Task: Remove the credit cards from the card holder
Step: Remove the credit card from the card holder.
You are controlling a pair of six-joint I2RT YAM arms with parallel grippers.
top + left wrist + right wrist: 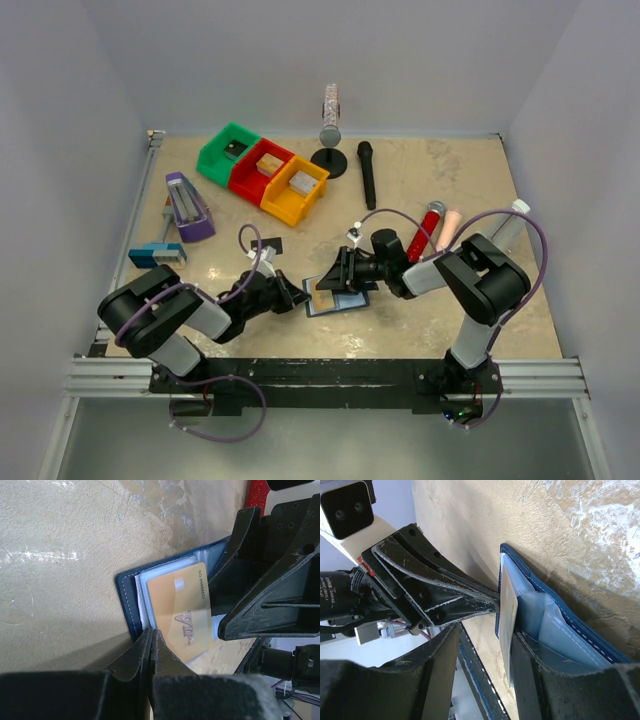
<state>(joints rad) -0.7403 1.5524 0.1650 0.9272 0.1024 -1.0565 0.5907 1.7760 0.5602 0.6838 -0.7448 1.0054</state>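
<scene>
While the left claw [151,632] was shut tight with nothing between its fingers, its tips pressed against the edge of the wallet [125,597]. The wallet lay open and flat on the table [450,200], close to the middle of the near edge. A gold card [182,615] marked VIP stuck partway out of one of the wallet's clear pockets. The right claw [486,635] came in from the opposite side and stood open, one finger on each side of that card. One finger was right against the card and the pocket behind it, and the other was well apart from it, so the card was not gripped. A small black card [273,245] lay flat on the table, farther from the near edge, just beyond the left arm.
</scene>
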